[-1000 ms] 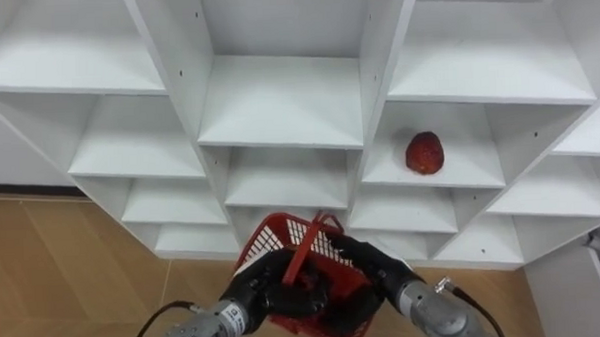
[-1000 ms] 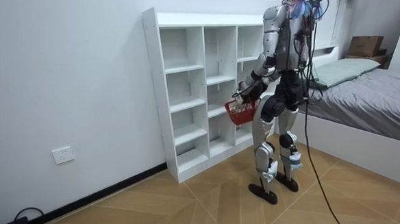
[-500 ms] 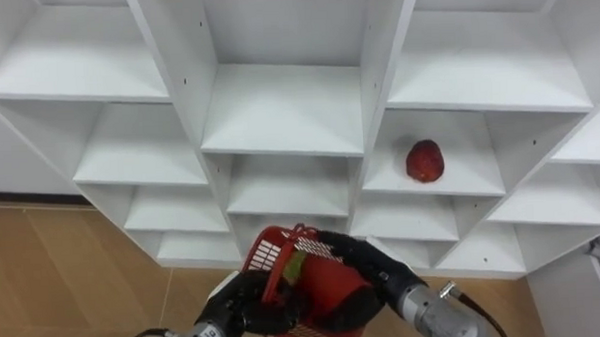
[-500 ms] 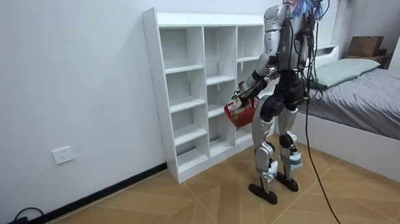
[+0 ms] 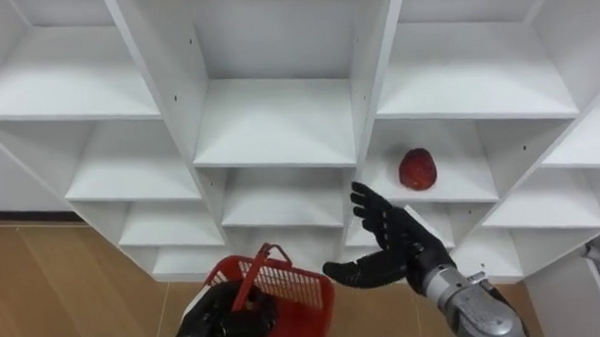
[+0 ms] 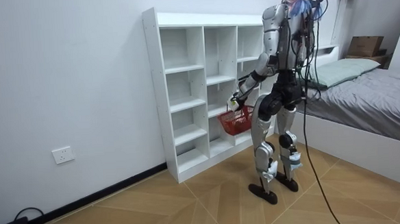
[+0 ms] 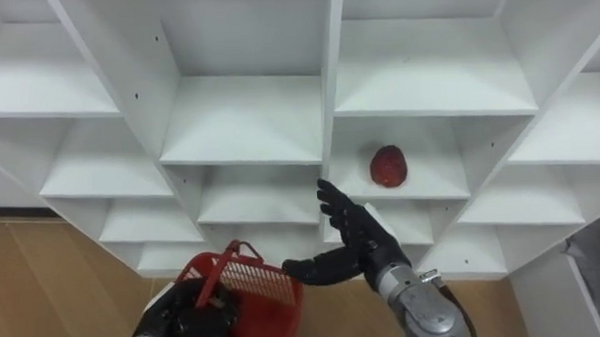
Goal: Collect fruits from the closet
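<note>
A red fruit (image 5: 417,169) lies on a middle shelf in the second column from the right of the white closet (image 5: 273,124). Below it and a little to its left, my right hand (image 5: 401,253) is raised and open with spread fingers, apart from the fruit and holding nothing. Low in the view hangs a red mesh basket (image 5: 289,294). My left hand (image 5: 223,319) is shut on its upright handle. The right eye view has the fruit (image 7: 387,165), the right hand (image 7: 355,245) and the basket (image 7: 253,298). In the room view I stand upright facing the closet (image 6: 184,65), the basket (image 6: 236,122) at hip height.
The closet's other compartments hold nothing. Wooden floor (image 5: 54,287) runs under the lowest shelves. A bed (image 6: 370,93) stands behind me at the room view's right. A white wall (image 6: 61,78) runs along the room view's left.
My right hand has left the basket and risen toward the shelf with the fruit. The basket has dropped lower and to the left, now held by my left hand alone.
</note>
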Motion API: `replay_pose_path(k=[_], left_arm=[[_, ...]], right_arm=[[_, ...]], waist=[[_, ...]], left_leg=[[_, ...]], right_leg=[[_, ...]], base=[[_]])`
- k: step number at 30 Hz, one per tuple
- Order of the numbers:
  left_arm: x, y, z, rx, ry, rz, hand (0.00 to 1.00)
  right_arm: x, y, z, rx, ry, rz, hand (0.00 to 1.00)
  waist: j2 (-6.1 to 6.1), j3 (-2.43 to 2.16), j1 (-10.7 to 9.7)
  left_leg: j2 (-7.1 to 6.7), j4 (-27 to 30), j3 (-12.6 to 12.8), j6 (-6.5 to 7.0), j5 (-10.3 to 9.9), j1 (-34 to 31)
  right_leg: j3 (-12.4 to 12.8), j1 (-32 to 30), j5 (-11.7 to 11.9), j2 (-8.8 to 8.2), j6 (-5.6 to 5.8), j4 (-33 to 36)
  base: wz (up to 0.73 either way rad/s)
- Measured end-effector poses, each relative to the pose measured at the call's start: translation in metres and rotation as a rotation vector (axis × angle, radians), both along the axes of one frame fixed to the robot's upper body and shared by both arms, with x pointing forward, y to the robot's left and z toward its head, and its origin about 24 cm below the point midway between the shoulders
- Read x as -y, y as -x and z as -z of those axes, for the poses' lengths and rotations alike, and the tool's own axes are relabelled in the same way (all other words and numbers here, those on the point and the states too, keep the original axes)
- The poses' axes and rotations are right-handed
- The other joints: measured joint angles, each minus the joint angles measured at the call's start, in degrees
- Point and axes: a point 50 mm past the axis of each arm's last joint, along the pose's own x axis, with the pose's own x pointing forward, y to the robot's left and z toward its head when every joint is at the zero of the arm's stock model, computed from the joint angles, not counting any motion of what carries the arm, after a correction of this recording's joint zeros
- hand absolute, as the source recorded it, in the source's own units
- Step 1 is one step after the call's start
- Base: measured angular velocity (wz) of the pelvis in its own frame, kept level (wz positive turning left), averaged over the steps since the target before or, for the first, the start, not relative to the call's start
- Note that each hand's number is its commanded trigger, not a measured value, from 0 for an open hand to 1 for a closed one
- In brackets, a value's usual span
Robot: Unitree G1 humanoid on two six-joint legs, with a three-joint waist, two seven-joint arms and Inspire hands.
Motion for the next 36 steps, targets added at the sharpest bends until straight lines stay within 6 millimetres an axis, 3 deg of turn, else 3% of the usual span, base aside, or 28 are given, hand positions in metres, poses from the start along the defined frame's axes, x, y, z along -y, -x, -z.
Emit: replay_pose_path(k=[9, 17, 25, 31, 36], left_arm=[[-0.006, 0.011, 0.004, -0.025, 0.003, -0.039, 1.0], [-0.006, 0.011, 0.004, -0.026, 0.004, -0.043, 1.0], [-0.005, 0.011, 0.004, -0.024, -0.001, -0.054, 1.0], [-0.008, 0.007, 0.001, -0.008, -0.006, -0.055, 1.0], [-0.008, 0.003, -0.002, 0.01, -0.007, -0.049, 1.0]], right_arm=[[0.009, -0.005, -0.013, 0.06, -0.047, 0.097, 0.0], [0.019, -0.007, -0.016, 0.102, 0.014, 0.236, 0.0], [0.026, -0.007, -0.014, 0.11, 0.079, 0.333, 0.0], [0.043, -0.002, -0.004, 0.074, 0.135, 0.413, 0.0], [0.054, -0.002, -0.003, 0.069, 0.149, 0.465, 0.0]], waist=[[-0.08, -0.14, -0.2], [0.95, -0.62, -0.2], [0.9, -0.54, -0.4], [0.01, -0.08, -0.4], [-0.41, -0.22, -0.6]], left_leg=[[-0.05, -1.0, 0.1, -0.03, 0.0, 2.2], [-0.01, -1.6, 1.0, -0.04, 0.0, 2.7], [-0.05, -1.8, 1.0, -0.04, 0.0, 2.4], [-0.03, -1.7, 0.8, -0.04, 0.0, 2.3], [0.02, -1.5, 0.8, -0.05, 0.0, 1.2]], right_leg=[[0.3, 1.4, 0.1, 0.04, 0.07, -0.6], [0.2, 2.1, 0.2, 0.07, 0.07, -1.1], [0.1, 1.4, 0.2, 0.01, 0.11, -1.1], [0.1, 1.2, 0.2, -0.01, 0.12, -1.1], [0.1, 0.3, 0.2, 0.01, 0.12, -0.8]], base=[[-0.01], [-0.02], [0.0], [0.0], [0.0]])
